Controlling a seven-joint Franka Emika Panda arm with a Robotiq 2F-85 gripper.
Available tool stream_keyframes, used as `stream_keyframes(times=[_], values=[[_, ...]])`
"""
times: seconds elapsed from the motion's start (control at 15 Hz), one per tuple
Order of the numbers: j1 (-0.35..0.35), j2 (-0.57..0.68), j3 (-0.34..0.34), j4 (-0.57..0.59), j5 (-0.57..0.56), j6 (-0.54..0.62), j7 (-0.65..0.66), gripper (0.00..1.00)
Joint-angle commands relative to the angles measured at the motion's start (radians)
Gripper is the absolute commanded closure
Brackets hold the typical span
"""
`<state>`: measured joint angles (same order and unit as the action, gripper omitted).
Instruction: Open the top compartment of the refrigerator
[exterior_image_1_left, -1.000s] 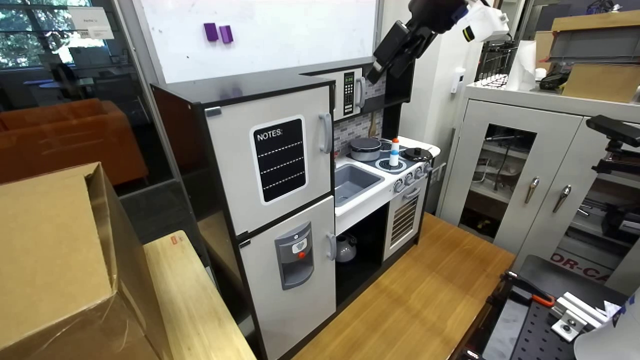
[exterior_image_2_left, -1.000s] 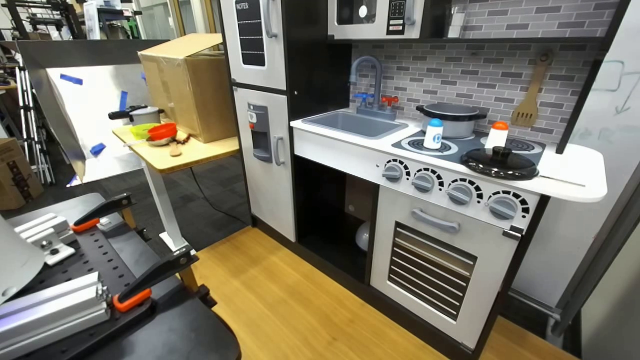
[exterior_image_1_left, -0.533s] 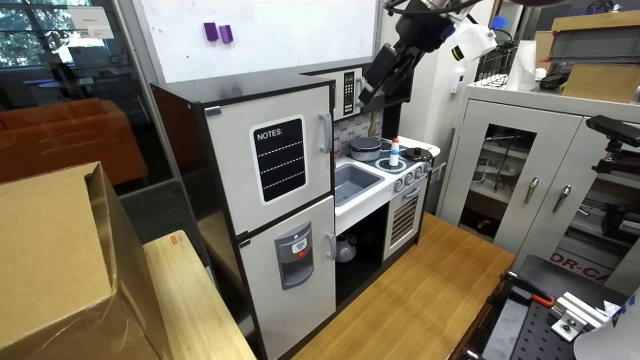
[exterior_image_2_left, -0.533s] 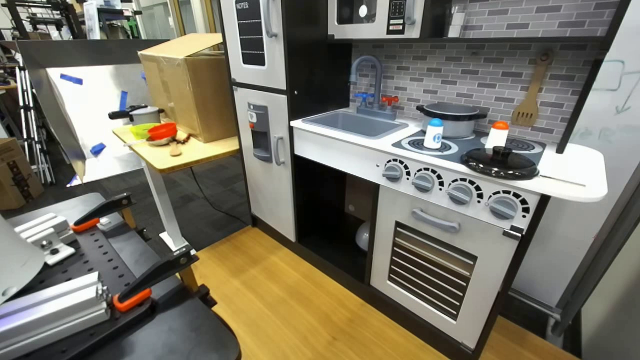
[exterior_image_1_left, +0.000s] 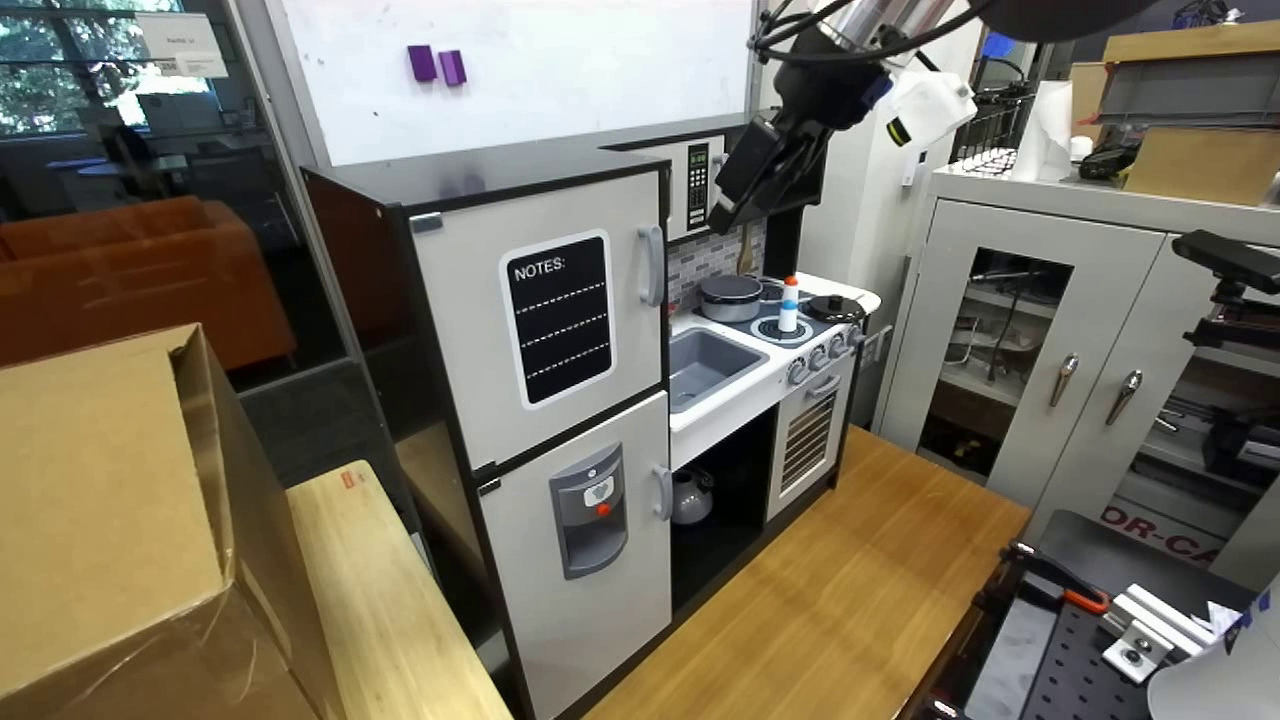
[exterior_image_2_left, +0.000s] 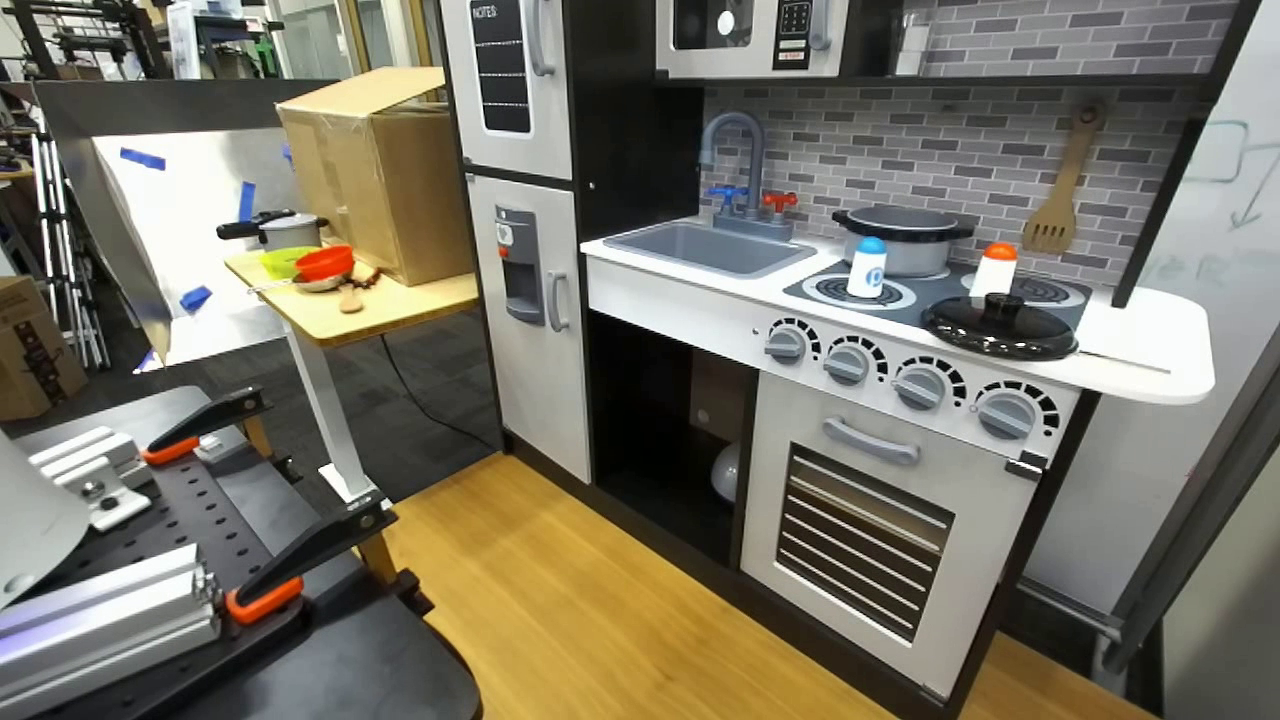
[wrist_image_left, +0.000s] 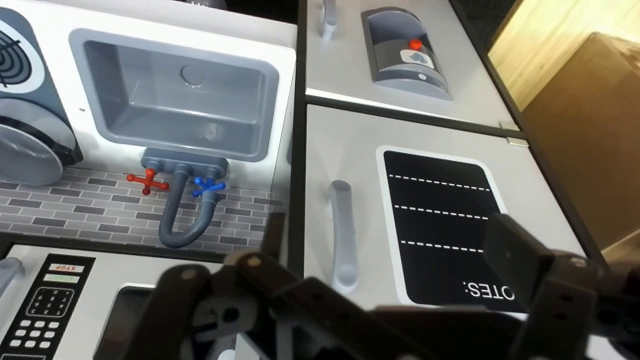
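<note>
The refrigerator (exterior_image_1_left: 575, 425) is a black toy fridge with two white doors. Its top compartment (exterior_image_1_left: 560, 320), the white door with the black "NOTES" panel, is closed; it is partly cut off in an exterior view (exterior_image_2_left: 500, 70). Its grey handle (exterior_image_1_left: 652, 266) stands upright near the door's edge on the sink side. In the wrist view, which is upside down, the handle (wrist_image_left: 344, 235) appears between my gripper's (wrist_image_left: 392, 245) spread fingers, nearer the left one. The gripper (exterior_image_1_left: 735, 195) is open and empty. In an exterior view it appears right of the handle, in front of the microwave, apart from the door.
The lower door (exterior_image_1_left: 520, 600) with a grey dispenser is closed. The microwave (wrist_image_left: 65, 295), sink (wrist_image_left: 175, 95) and faucet (wrist_image_left: 172, 215) are beside the fridge. A cardboard box (exterior_image_1_left: 110, 480) stands on the hinge side. A grey cabinet (exterior_image_1_left: 1040, 225) is at the right in an exterior view.
In an exterior view my gripper and arm have moved left and down, nearer to the refrigerator's handle side. The doors have not moved, and the gripper stays outside the picture in the remaining exterior view.
</note>
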<state>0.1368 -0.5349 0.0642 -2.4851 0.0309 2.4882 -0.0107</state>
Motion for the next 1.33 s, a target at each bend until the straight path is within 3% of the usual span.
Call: stream_keyframes(times=[0.0,0.67,0.93,1.27], values=[[-0.007,0.056,0.011,0.021,0.004,0.017,0.005,0.00],[-0.019,0.165,0.034,0.088,-0.015,0.057,0.019,0.00],[-0.058,0.205,0.056,0.113,-0.081,0.048,0.095,0.00],[-0.059,0.245,0.082,0.145,-0.123,0.032,0.176,0.00]])
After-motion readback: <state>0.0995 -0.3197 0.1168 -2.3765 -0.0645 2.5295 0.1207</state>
